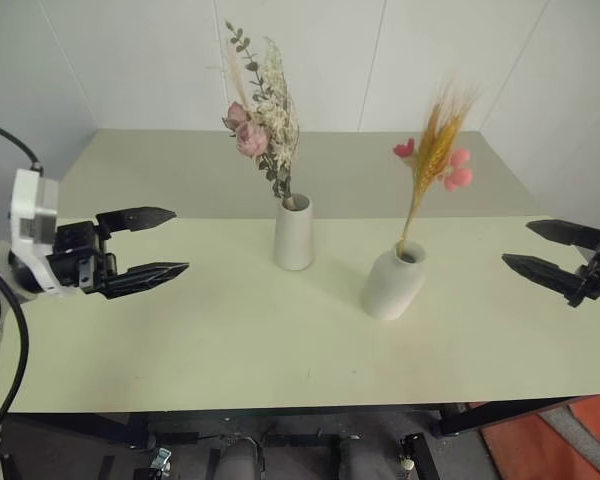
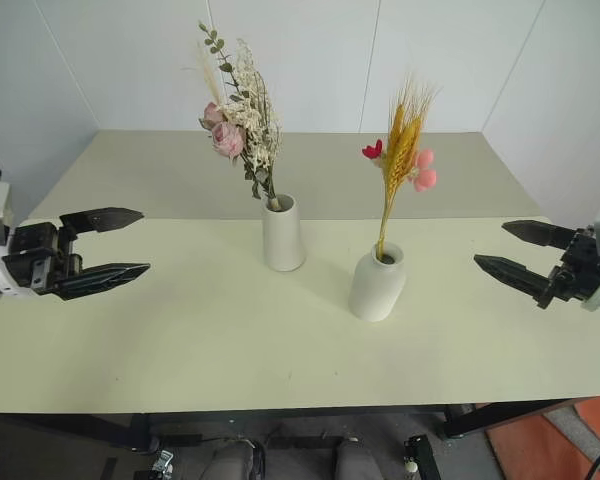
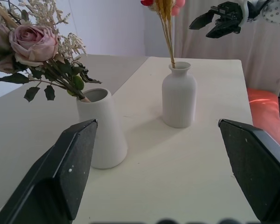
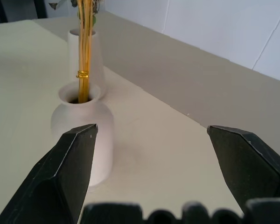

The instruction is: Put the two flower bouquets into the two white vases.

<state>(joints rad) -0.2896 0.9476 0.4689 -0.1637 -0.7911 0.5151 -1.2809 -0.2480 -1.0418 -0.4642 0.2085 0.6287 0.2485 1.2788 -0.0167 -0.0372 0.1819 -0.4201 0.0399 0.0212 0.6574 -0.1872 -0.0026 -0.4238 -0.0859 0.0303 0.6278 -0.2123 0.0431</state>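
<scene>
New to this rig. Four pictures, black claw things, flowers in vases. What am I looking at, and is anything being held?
It is a humanoid robot with two arms, each ending in two black jaws. Two pictures come from the stereo camera on its head, looking down over a pale table. The other two come from cameras on the wrists, looking out between each arm's own jaws.

On the table stand two white vases. The tall tapered vase holds the bushy rose bouquet. The rounder narrow-necked vase holds the slim wheat bouquet. Both bouquets stand upright in their vases.

The left gripper and the right gripper hang at the table's two sides, jaws open, holding nothing and well apart from the vases.
</scene>
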